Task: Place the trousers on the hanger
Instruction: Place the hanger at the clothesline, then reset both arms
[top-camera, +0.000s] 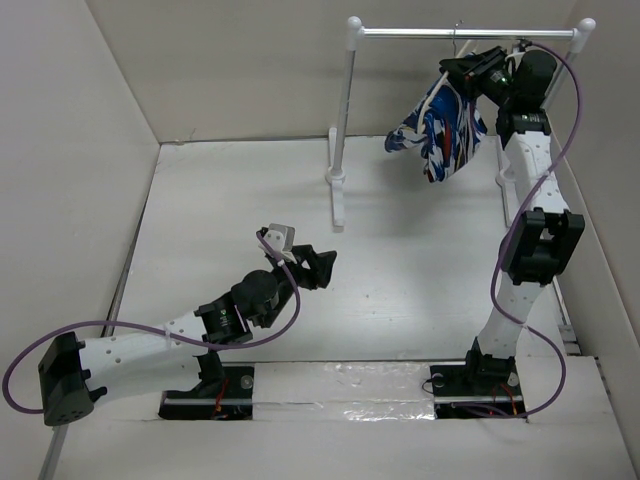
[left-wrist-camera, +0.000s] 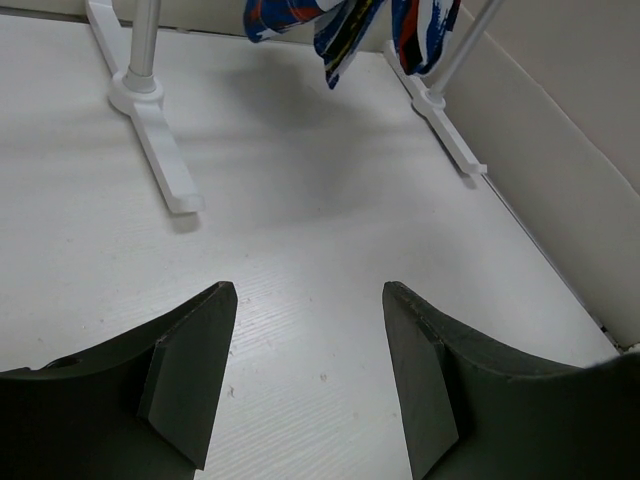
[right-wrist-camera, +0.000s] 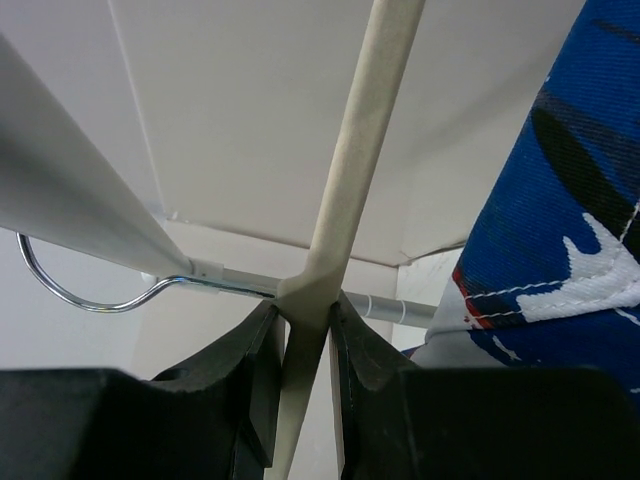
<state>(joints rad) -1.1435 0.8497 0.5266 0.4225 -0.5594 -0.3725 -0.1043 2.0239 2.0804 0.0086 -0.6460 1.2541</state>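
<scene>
The trousers (top-camera: 440, 135) hang draped over the hanger (right-wrist-camera: 350, 170), whose cream frame the right gripper (right-wrist-camera: 305, 325) pinches tight, high beside the rack's (top-camera: 345, 110) crossbar (top-camera: 420, 32). The left gripper (left-wrist-camera: 310, 370) gapes empty, some way above the table (left-wrist-camera: 300, 200), well apart.

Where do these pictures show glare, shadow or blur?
Top external view: even light, glare on the shiny tape strip at the near edge. Left wrist view: a soft shadow on the white table under the bright blue patterned trousers. Right wrist view: the thin cream-white hanger looks slightly soft, while the trousers' stitching is sharp.
</scene>
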